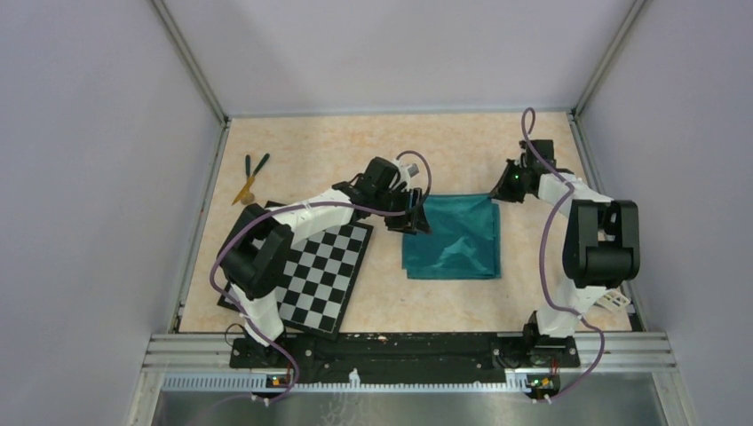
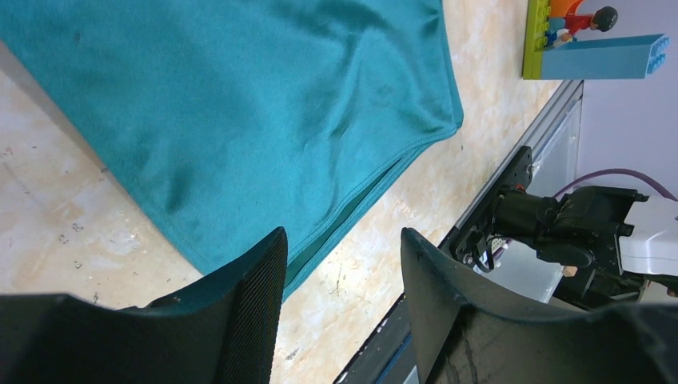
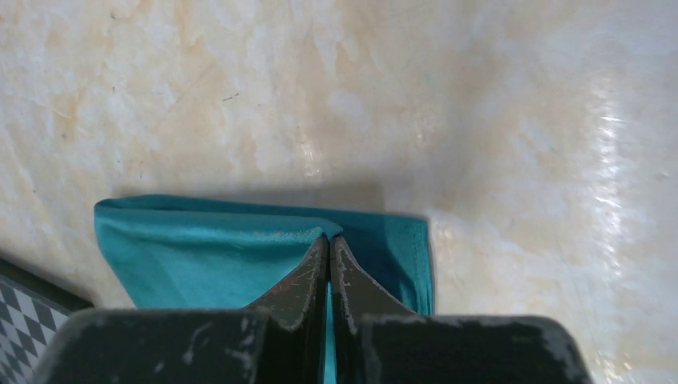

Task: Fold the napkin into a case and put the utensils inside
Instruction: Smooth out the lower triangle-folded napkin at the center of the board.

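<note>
At the far edge of the napkin (image 3: 200, 256), right claw (image 3: 329, 237) closed, tabletop (image 3: 400, 96) beyond.

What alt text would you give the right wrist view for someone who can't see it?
The right tool is shut, its dark tips apparently pinching the far edge of the teal napkin, which lies folded in layers on a pale marbled table. A corner of a black-and-white checkerboard shows at lower left.
</note>
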